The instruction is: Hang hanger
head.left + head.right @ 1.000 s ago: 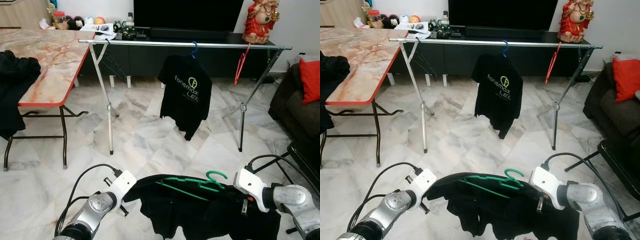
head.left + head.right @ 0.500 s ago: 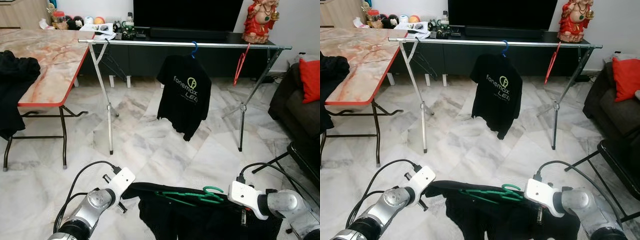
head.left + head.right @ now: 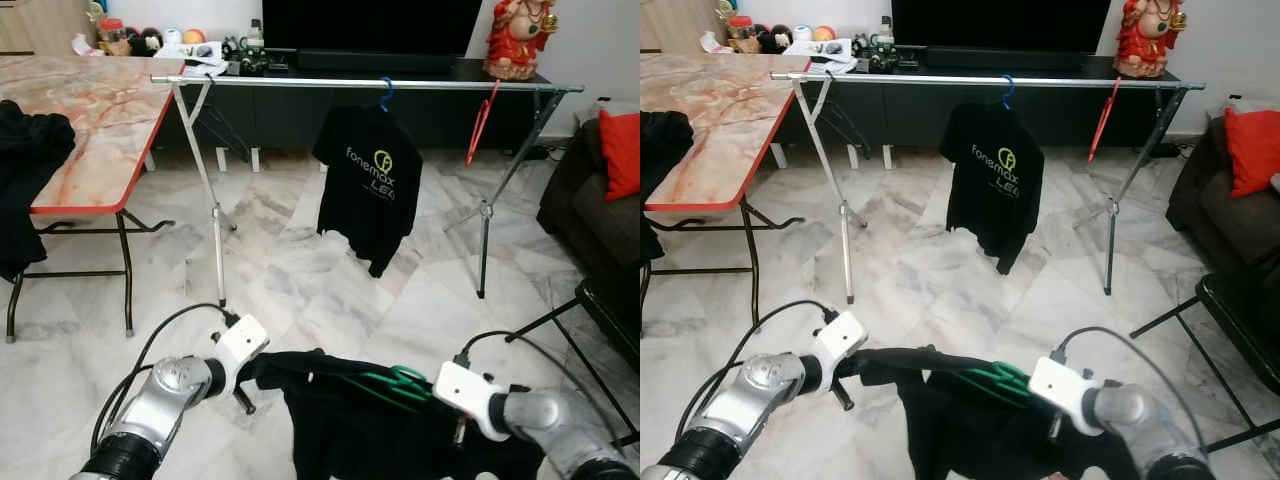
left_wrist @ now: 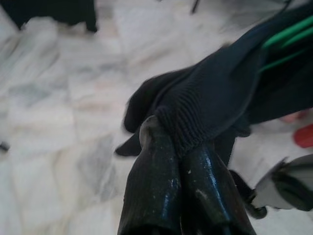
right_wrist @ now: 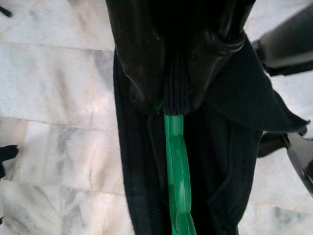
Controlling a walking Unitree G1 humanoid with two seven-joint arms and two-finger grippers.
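Two grippers, one load: black knit garment (image 3: 400, 440) on a green plastic hanger (image 3: 395, 385), slung low between both arms above the marble floor (image 3: 300, 290). Well apart from the long silver clothes rail (image 3: 360, 84) ahead. Best done by walking closer, raising both arms evenly, hook kept upright. Left gripper (image 4: 178, 147) pinched tight on the ribbed hem; right gripper (image 5: 168, 105) clamped on cloth and hanger together.

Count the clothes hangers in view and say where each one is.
3. A blue hanger holds the black T-shirt on the rail. A red hanger hangs bare nearer the rail's right end. A green hanger sits inside the dark shirt held between both hands. Others may be hidden.
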